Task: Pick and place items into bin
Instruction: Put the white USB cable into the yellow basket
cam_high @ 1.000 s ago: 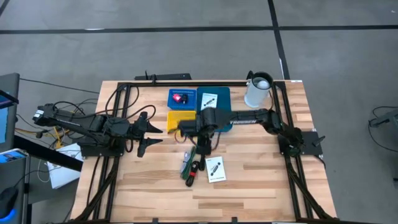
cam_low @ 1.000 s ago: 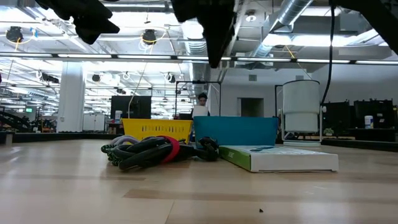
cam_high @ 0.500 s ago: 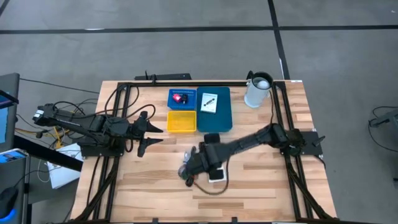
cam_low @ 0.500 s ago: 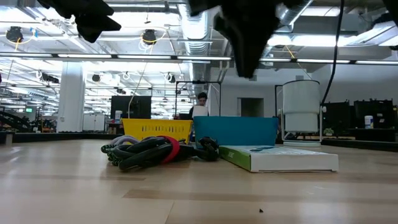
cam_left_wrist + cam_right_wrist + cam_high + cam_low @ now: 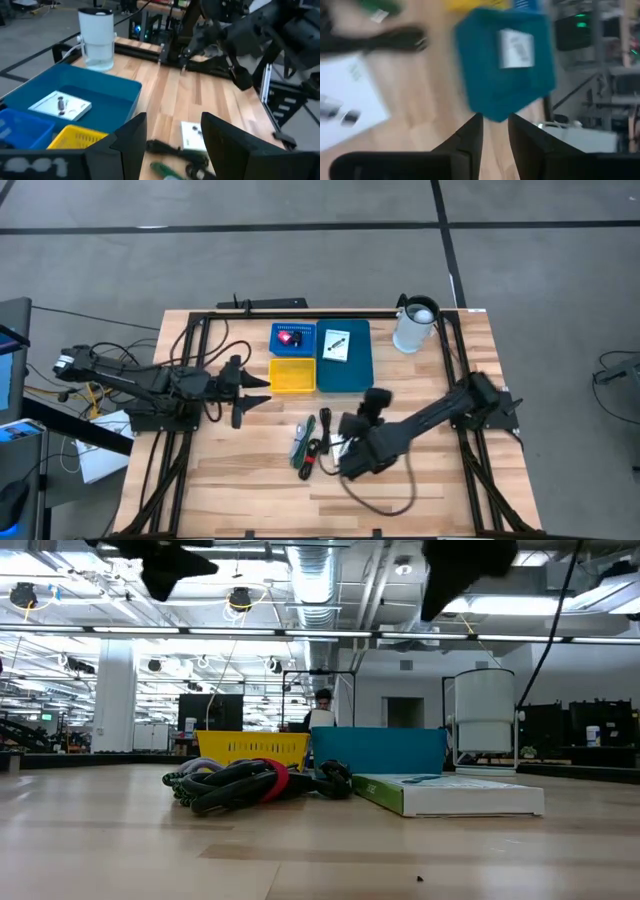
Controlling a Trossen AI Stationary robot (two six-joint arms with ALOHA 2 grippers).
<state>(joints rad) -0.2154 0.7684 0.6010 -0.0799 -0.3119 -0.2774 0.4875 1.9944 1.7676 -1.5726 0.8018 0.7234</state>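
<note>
Above the counter (image 5: 420,490), my right gripper (image 5: 345,442) hangs narrowly parted over 1 white box (image 5: 192,136); lower squarely, pinch 1 edge; cables (image 5: 305,448) beside; left gripper (image 5: 255,390) waits, parted.

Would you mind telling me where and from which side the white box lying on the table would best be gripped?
The white box lies flat on the wood beside the bundled cables. It offers upright sides to grip, so probably come straight down and pinch across its narrower width, on the side away from the cables, where bare table gives the right gripper room.
</note>
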